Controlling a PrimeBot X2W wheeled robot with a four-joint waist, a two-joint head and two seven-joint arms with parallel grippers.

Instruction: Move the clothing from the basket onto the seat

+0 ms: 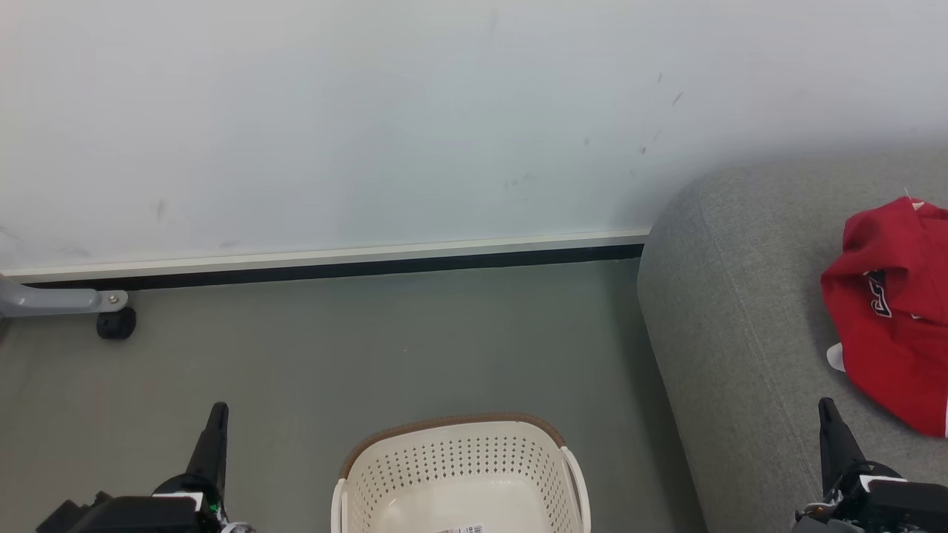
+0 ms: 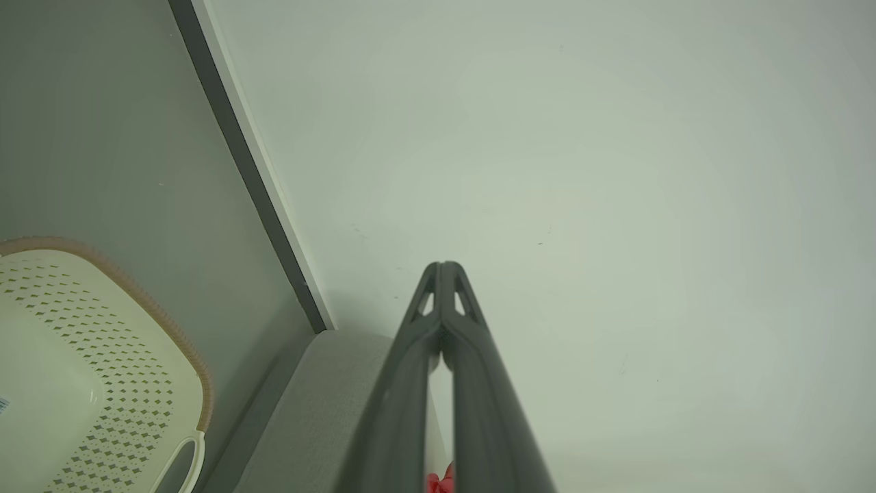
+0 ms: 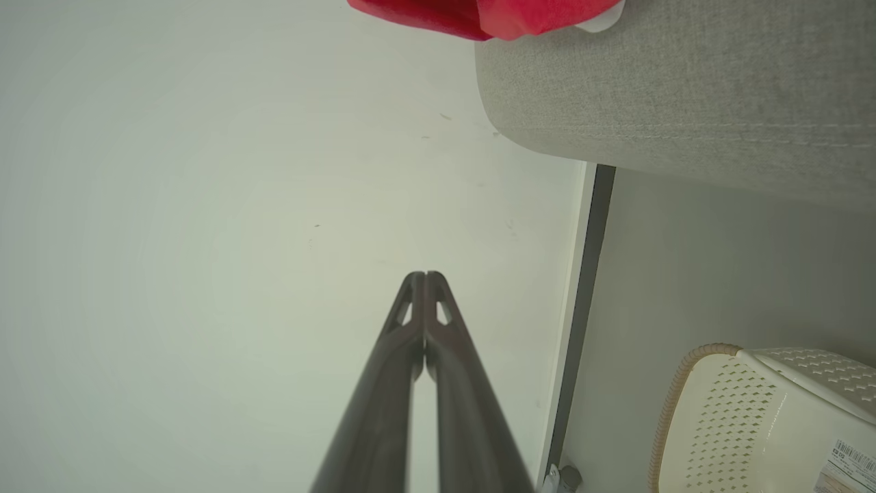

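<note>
The red clothing (image 1: 896, 311) with white trim lies on the grey seat (image 1: 733, 318) at the right edge of the head view, and its edge shows in the right wrist view (image 3: 493, 14) on the seat (image 3: 684, 89). The cream basket (image 1: 459, 474) with a brown rim stands on the floor at the bottom centre; its visible inside holds only a label. It also appears in the wrist views (image 2: 89, 370) (image 3: 753, 424). My left gripper (image 1: 218, 409) (image 2: 443, 266) is shut and empty, left of the basket. My right gripper (image 1: 826, 404) (image 3: 426, 275) is shut and empty, over the seat's front.
A pale wall (image 1: 370, 126) with a white and black baseboard (image 1: 333, 265) runs behind the grey floor (image 1: 370, 348). A grey leg with a black caster (image 1: 115, 323) stands at the far left by the wall.
</note>
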